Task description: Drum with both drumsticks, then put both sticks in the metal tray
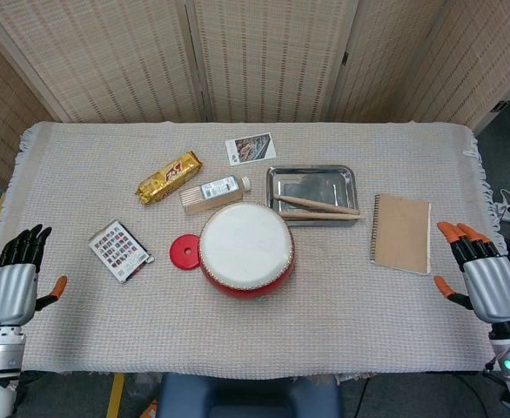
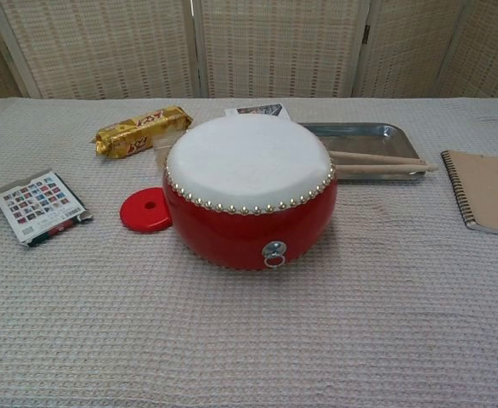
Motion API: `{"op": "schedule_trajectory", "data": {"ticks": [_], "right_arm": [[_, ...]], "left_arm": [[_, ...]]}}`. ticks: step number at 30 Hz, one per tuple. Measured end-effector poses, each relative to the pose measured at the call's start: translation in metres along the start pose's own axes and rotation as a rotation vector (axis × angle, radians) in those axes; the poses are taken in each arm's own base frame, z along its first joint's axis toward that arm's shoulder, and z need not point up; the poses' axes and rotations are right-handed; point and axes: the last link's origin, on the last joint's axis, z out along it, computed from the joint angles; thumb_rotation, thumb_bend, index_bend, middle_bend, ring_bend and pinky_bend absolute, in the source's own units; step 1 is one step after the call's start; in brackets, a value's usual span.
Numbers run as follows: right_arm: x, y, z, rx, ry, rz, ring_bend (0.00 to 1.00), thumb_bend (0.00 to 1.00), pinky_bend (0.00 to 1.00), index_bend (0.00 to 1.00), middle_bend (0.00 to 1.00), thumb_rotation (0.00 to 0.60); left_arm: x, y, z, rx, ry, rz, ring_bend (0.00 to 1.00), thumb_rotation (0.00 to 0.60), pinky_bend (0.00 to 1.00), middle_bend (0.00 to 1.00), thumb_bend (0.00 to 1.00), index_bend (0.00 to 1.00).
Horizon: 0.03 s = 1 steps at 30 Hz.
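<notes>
Wooden drumsticks [image 1: 318, 205] both lie in the metal tray [image 1: 312, 175] behind the drum [image 1: 246, 248], w/ left hand [image 1: 10, 292] & right hand [image 1: 490, 286] open, empty at the surface's near corners, so best just keep clear, nudge nothing.

My view is bright, evenly lit and sharp. Soft shadow hugs the round red drum [image 2: 249, 191]; the shiny metal tray [image 1: 312, 183] glares faintly.

Gold snack wrapper [image 1: 169, 177] bears red lettering, too blurred to read. Label on the small clear bottle [image 1: 219, 187] is likewise illegible. No other text is readable.
</notes>
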Motion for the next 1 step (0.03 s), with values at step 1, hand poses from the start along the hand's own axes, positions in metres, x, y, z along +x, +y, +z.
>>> {"op": "schedule_trajectory", "data": {"ticks": [1], "right_arm": [[-0.0004, 0.0002, -0.0046, -0.011, -0.003, 0.000, 0.03, 0.21, 0.20, 0.00, 0.11, 0.600]], "left_arm": [[-0.0008, -0.0015, -0.0043, 0.004, 0.004, -0.001, 0.00, 0.600, 0.09, 0.00, 0.34, 0.00]]}}
